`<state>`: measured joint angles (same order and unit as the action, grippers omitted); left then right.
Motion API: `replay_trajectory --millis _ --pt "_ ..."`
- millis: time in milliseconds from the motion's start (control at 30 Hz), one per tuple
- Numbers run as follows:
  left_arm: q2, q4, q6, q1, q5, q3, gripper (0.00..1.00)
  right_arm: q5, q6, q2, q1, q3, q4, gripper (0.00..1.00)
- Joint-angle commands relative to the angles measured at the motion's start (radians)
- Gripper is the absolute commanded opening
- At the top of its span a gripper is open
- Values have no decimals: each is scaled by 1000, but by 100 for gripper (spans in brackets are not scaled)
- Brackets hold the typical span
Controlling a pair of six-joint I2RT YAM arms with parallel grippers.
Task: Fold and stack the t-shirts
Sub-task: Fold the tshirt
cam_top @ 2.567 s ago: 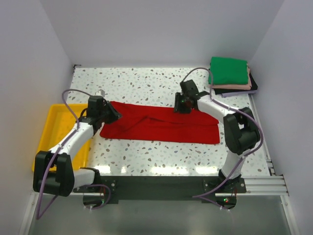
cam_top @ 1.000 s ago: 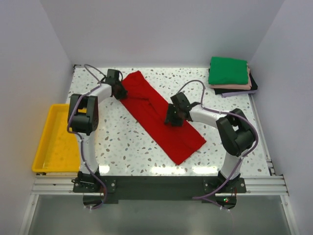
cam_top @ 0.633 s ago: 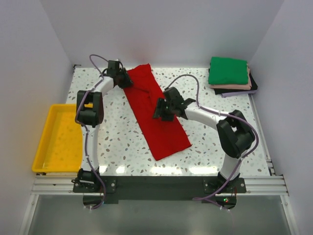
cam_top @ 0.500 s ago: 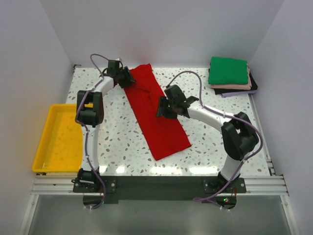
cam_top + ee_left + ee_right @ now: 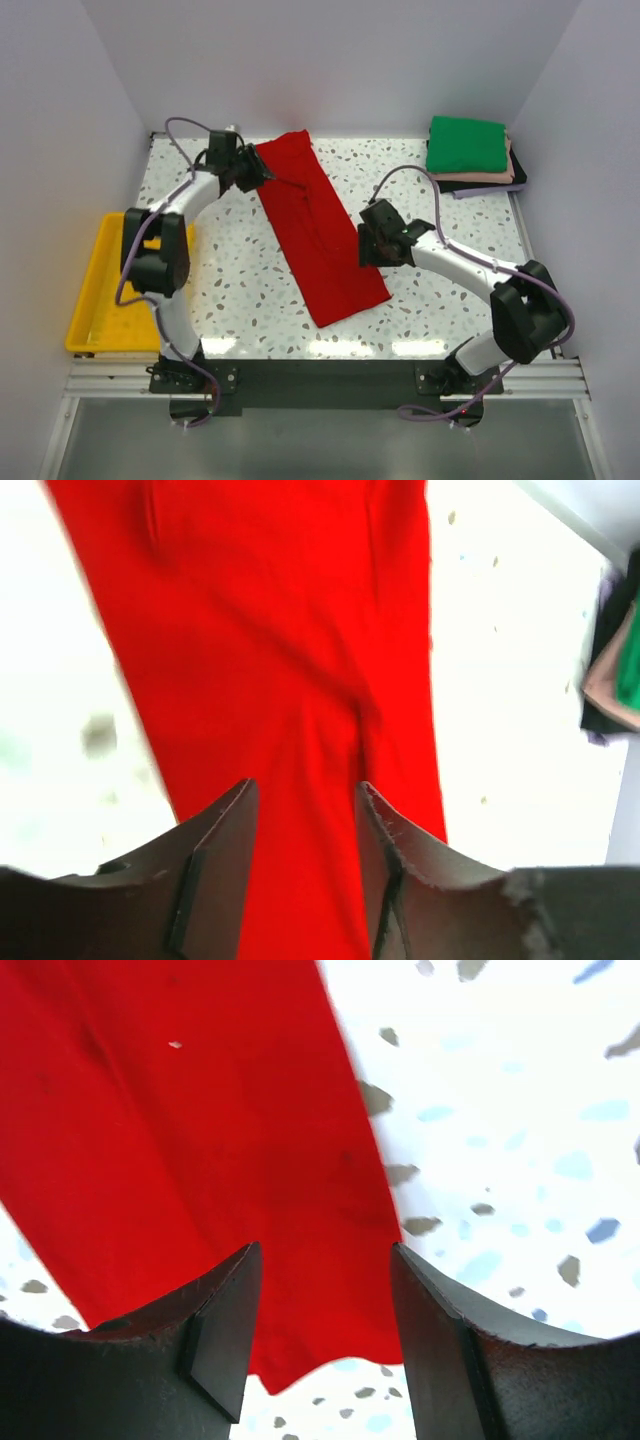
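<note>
- The bench (image 5: pixel 440 290) is white with dark and grey speckles, and plain pale walls close it in on the left, far and right sides.
- A yellow tray (image 5: pixel 110 290) sits at the bench's left edge, beside the left arm (image 5: pixel 190 200).
- In the far right corner lies a stack of folded shirts: the green shirt (image 5: pixel 466 144) on top, a pale pink shirt (image 5: pixel 480 178) under it, then lavender and dark edges at the bottom.
- The red t-shirt (image 5: pixel 315 235) lies flat on the bench, folded into a long strip that runs slantwise from the far edge near the middle toward the near centre.
- The left arm reaches far forward, its wrist at the far left corner of the red strip.
- The left jaws stand open over the red cloth, with nothing held between them.
- The right arm (image 5: pixel 460 265) stretches low across from the right, its wrist just beside the strip's right edge.
- The right jaws are open too, spanning the cloth's edge and the bare bench, gripping nothing.
</note>
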<state>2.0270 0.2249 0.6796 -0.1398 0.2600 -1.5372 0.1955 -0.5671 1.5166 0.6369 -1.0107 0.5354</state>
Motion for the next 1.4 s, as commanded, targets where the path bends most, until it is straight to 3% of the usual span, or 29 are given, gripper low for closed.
replay_trajectory --millis 0,133,233,433,733,1133,1300,1367 --pt "-278 14 87 -90 -132 240 45 65 -4 -62 -13 40 20 57" --pt "-586 27 191 -243 -257 625 41 30 -7 -82 -35 115 -11 55" --pt "-741 54 256 -317 -257 806 38 1 -4 -98 -55 164 -37 54" --pt "-904 31 279 -441 -220 989 43 -44 -2 -92 -68 207 -78 51" --pt "-843 -73 353 -633 -189 1065 47 -82 -25 -101 -68 253 -103 45" --pt "-702 -194 423 -779 -197 1055 48 -82 -28 -139 -95 304 -95 39" --pt "-650 -210 465 -814 -208 1051 46 -102 -20 -136 -112 313 -101 35" --pt "-639 -210 483 -822 -215 1052 40 -113 -17 -138 -117 316 -106 34"
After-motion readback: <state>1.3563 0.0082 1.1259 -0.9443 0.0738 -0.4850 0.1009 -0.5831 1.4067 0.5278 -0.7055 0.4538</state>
